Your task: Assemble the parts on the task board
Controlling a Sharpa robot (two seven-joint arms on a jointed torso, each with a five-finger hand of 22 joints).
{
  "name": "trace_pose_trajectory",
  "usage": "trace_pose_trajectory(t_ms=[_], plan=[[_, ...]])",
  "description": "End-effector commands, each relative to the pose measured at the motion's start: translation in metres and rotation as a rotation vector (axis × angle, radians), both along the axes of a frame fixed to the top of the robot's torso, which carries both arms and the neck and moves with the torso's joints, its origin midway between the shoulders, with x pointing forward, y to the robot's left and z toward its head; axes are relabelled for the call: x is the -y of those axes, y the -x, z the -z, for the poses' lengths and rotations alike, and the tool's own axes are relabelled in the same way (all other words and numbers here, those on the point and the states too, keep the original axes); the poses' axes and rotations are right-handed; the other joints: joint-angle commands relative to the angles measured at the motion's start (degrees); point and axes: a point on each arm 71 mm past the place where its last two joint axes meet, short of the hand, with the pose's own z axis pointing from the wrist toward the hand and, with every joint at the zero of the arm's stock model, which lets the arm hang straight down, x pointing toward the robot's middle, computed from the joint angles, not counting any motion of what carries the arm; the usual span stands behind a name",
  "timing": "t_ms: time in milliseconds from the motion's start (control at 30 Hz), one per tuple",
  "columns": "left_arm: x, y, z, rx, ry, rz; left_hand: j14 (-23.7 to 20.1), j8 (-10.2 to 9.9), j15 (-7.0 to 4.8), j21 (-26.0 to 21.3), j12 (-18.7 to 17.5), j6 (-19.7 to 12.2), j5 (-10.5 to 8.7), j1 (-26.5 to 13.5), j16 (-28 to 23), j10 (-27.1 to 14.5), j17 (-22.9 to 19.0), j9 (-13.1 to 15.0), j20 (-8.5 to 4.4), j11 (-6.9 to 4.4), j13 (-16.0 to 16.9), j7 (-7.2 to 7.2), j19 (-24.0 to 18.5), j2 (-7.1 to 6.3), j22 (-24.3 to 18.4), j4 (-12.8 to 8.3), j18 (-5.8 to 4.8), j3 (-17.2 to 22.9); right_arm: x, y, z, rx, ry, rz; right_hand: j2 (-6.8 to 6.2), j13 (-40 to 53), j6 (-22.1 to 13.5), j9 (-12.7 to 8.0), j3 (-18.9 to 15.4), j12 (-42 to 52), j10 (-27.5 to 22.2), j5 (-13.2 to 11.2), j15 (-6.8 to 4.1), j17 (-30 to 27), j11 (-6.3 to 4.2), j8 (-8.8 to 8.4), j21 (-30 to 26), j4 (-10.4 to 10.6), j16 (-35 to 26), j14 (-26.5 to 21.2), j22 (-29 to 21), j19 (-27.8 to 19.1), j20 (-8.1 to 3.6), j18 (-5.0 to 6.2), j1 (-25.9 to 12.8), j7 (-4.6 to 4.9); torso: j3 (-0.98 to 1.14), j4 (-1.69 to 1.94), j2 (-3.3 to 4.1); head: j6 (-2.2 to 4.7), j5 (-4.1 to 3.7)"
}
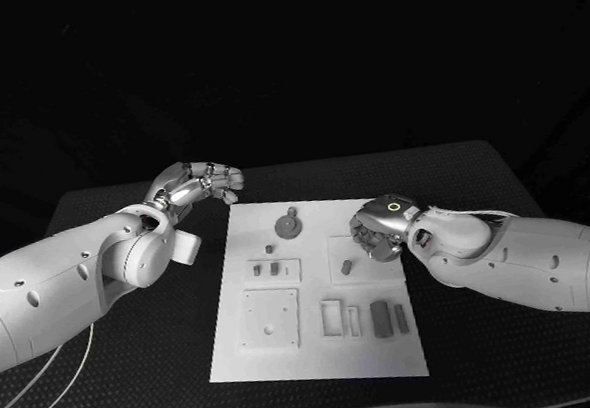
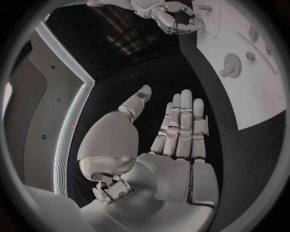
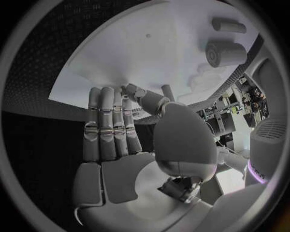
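The right hand hovers over the right edge of the white board, its silver fingers straight and side by side with nothing held; whether the thumb touches the board cannot be told. The left hand hangs just off the board's far-left corner, at about ten o'clock from its centre, fingers likewise extended and empty. Judged from this, the right hand is the nearer to the work. A small upright peg stands just below it, at about seven o'clock. A toothed grey gear lies flat at roughly nine o'clock from that hand. A dark bar rests further toward six o'clock, long axis running near-to-far. The board is smooth, matte plastic; the table is finely dimpled black.
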Motion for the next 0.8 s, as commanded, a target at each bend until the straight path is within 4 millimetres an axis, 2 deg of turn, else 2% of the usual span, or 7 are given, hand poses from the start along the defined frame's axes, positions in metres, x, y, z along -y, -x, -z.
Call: trace_pose_trajectory(t_ms=[33,567,800], plan=[[0.001,0.0,-0.001,0.004,0.016,0.011,0.17,-0.19,0.27,-0.28,-0.32,-0.42,0.03,0.04,-0.2,-0.33,0.09,-0.05,0.29,0.1,-0.1,-0.09,-0.04,0.68,0.02,0.0,0.95,-0.47,-0.001,-0.001,-0.002,-0.047,-0.006,-0.006,-0.02,0.11,0.18,0.05,0.28,0.14,0.1,-0.09,-0.25,0.06,-0.09,0.07,0.32,0.05,0.27,0.19,0.1,0.32,0.08,0.39,-0.37,0.09,0.02,0.0,0.03,0.05,0.02],[-0.001,-0.002,-0.001,0.004,0.013,0.005,0.16,-0.24,0.29,-0.31,-0.32,-0.61,0.03,0.07,-0.32,-0.41,0.2,-0.1,0.31,0.12,-0.13,-0.02,-0.06,0.7,0.03,0.0,0.96,-0.51,0.0,-0.006,-0.022,-0.067,-0.044,-0.01,0.09,0.42,0.04,0.19,0.39,-0.07,-0.09,-0.09,-0.17,0.35,-0.02,-0.11,0.29,0.1,0.18,-0.06,0.16,0.08,0.14,0.39,-0.53,0.15,0.0,0.01,0.03,0.14,0.07],[-0.003,-0.002,-0.001,0.004,0.01,-0.002,0.16,-0.25,0.29,-0.33,-0.32,-0.65,0.04,0.09,-0.36,-0.43,0.24,-0.11,0.31,0.13,-0.14,0.0,-0.06,0.7,0.03,-0.01,0.97,-0.52,-0.006,-0.008,-0.046,-0.063,-0.12,-0.015,0.11,0.49,0.03,0.22,0.39,-0.09,-0.1,-0.08,-0.16,0.41,-0.01,-0.13,0.3,0.1,0.17,-0.08,0.17,0.06,0.15,0.39,-0.55,0.16,-0.01,-0.01,0.03,0.29,0.34]])
